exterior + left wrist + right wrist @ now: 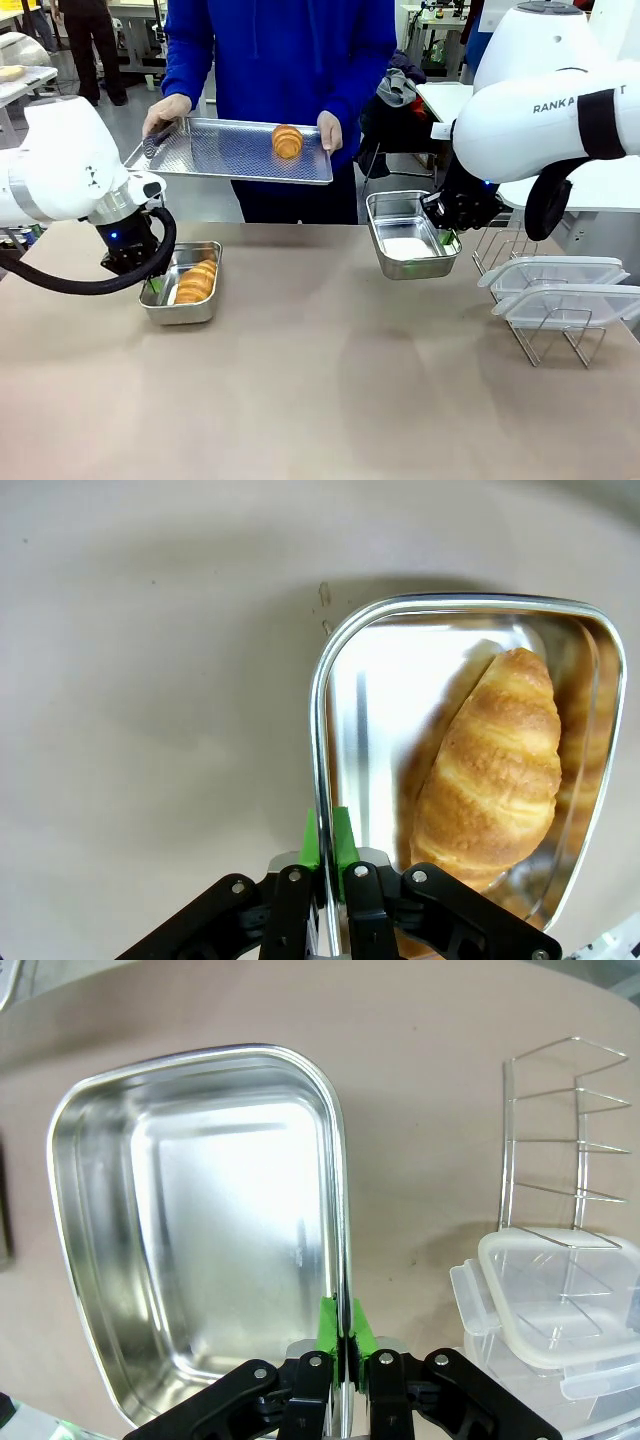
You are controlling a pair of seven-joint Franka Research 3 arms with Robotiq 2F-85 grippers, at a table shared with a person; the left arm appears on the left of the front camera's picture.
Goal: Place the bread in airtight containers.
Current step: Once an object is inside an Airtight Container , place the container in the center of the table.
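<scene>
Black capital letters "RANKA" are showing on the white shell of the right arm [545,120]. A black band [603,125] is covering what follows. No other print is coming through legibly.

White shells, black fittings and blue sleeves [188,50] are being shown.
Black lettering and a black band are being carried on the right arm [540,115], a thick black cable [80,284] on the left arm [60,175]; silver screws and green pads [343,838] are being displayed on the black left gripper [326,830] and right gripper [343,1320].
</scene>
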